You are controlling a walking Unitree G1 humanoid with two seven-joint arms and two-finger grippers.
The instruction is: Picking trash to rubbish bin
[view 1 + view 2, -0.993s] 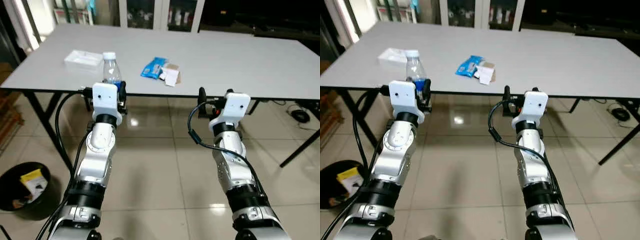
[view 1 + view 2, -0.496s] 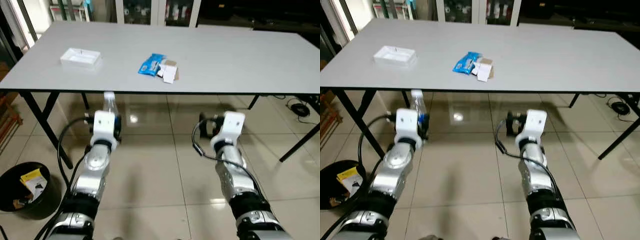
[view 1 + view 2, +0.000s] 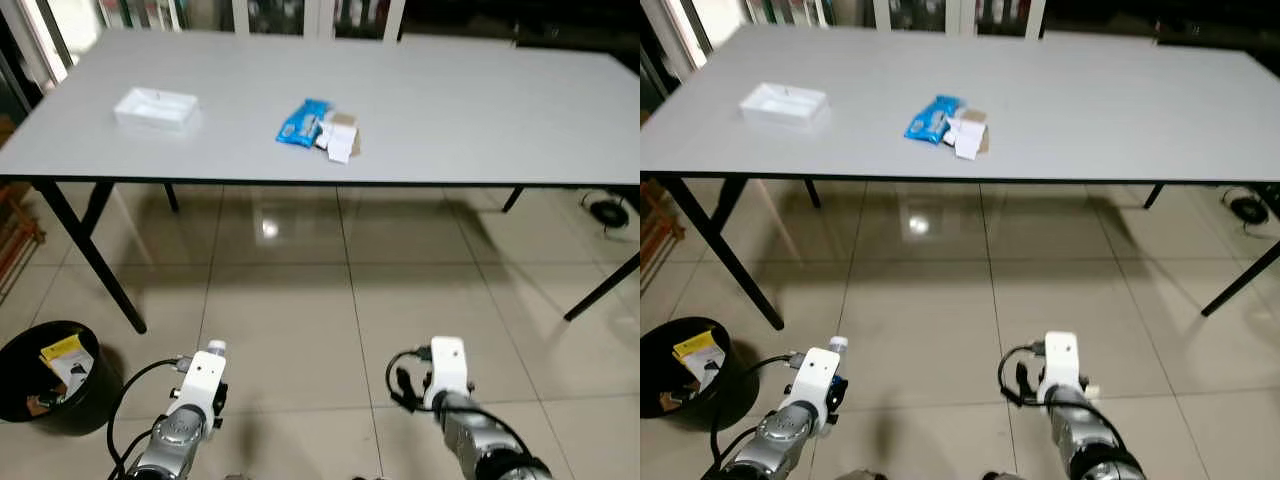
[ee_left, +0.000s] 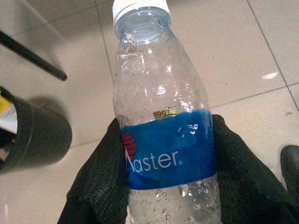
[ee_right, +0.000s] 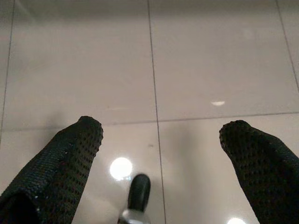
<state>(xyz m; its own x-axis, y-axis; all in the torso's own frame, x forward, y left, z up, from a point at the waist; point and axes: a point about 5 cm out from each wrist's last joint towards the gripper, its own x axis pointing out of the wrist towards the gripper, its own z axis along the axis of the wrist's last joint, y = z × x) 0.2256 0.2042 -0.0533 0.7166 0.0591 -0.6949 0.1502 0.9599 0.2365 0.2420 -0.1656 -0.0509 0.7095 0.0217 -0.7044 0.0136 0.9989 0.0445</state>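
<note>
— Where's the bottle?

— In my left gripper (image 4: 163,154). The black fingers (image 4: 100,182) are clamped on either side of the bottle (image 4: 163,135), right at its blue label, white cap pointing away from the wrist. Droplets cling to the inside of the clear plastic. From the head view that arm is low, down over the tiled floor (image 3: 300,300), with the white cap just peeking past the wrist housing.

— And the bin?

— The bin (image 3: 45,385) sits on the floor off to my left, just on the near side of the table leg (image 3: 90,255). It's black and round, with a yellow scrap and other bits already inside. In the left wrist view its dark wall is near the bottle but not touching it.

— Right side?

— My right gripper (image 5: 161,140) holds nothing: its two fingers are spread wide apart over bare tiles. That arm is low too.

— Anything on the table?

— The table (image 3: 480,110) is ahead of me. A blue wrapper (image 3: 303,121) lies near its middle, touching a small heap of white and brown paper (image 3: 338,140). A white tray (image 3: 155,106) sits well apart, toward my left.
</note>
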